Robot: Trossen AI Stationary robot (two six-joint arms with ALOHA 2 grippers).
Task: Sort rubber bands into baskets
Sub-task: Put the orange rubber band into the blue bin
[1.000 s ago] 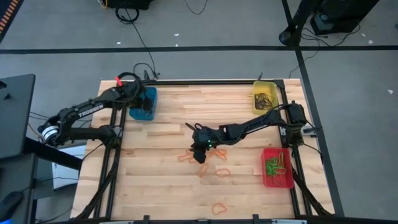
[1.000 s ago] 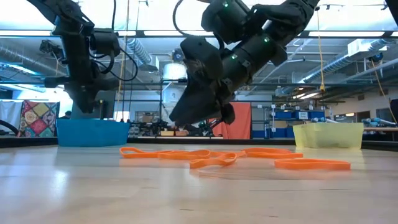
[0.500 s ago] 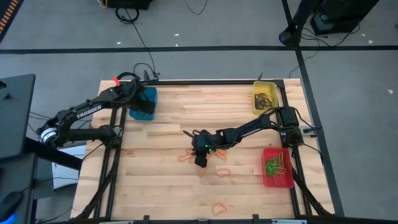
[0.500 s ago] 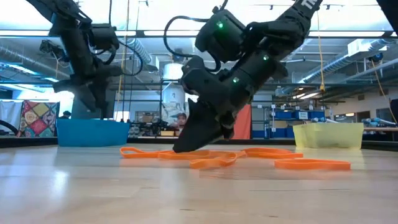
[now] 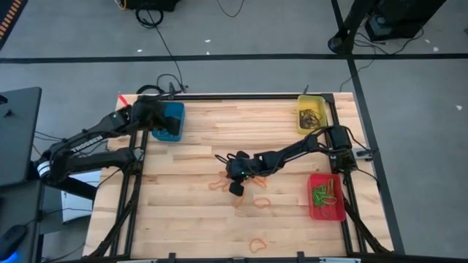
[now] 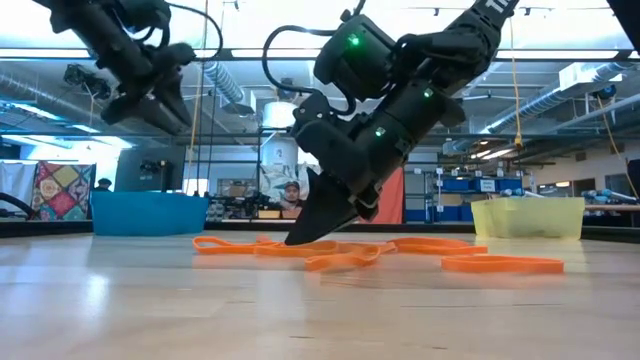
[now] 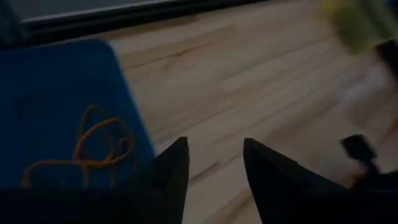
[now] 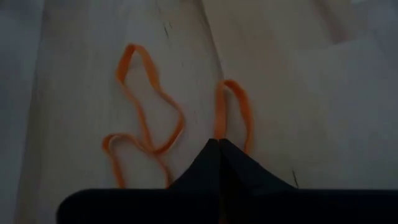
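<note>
Your right claw [image 8: 219, 144] is pinching fully closed on an orange rubber band [image 8: 231, 112] at counter [image 5: 205, 131] centre; the thin loop may be slipping free, dropping before the blue basket [image 5: 172, 121] at 10 o'clock. Your left claw [image 7: 214, 158] is hovering there, parted and empty.

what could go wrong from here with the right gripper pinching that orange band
The right gripper is shut at the table on one orange rubber band; only a thin end looks pinched, so it may slip out on lifting. A second orange band lies close beside it and could snag and drag along. The left gripper is open beside the blue basket, along the likely delivery path, so the arms could crowd each other.
</note>
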